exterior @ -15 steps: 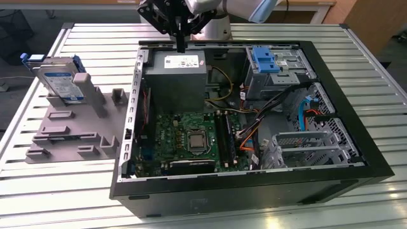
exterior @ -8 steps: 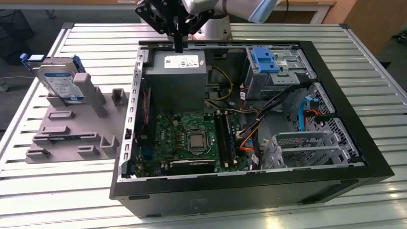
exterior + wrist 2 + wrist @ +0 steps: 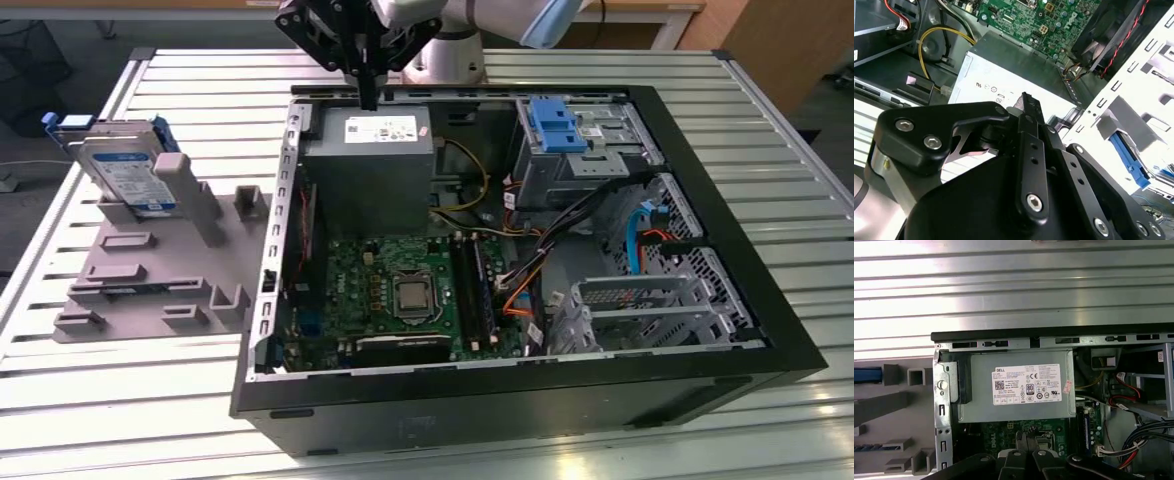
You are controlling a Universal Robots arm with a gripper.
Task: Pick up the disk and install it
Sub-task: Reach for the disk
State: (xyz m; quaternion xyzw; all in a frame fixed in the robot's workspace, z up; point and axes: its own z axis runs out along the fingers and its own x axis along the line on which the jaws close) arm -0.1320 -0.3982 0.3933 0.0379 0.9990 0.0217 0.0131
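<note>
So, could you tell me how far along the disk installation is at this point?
Nothing looks done yet: the disk stands upright in the grey holder, outside the open computer case. In hand: nothing. The hand is shut and empty, hanging over the power supply at the case's far edge. Left: both the pick-up and the install.

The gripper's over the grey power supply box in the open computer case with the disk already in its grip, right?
Not quite. The gripper is over the grey power supply box, but it holds nothing: the exterior view shows the disk standing in the grey holder at that view's left, outside the case.
</note>
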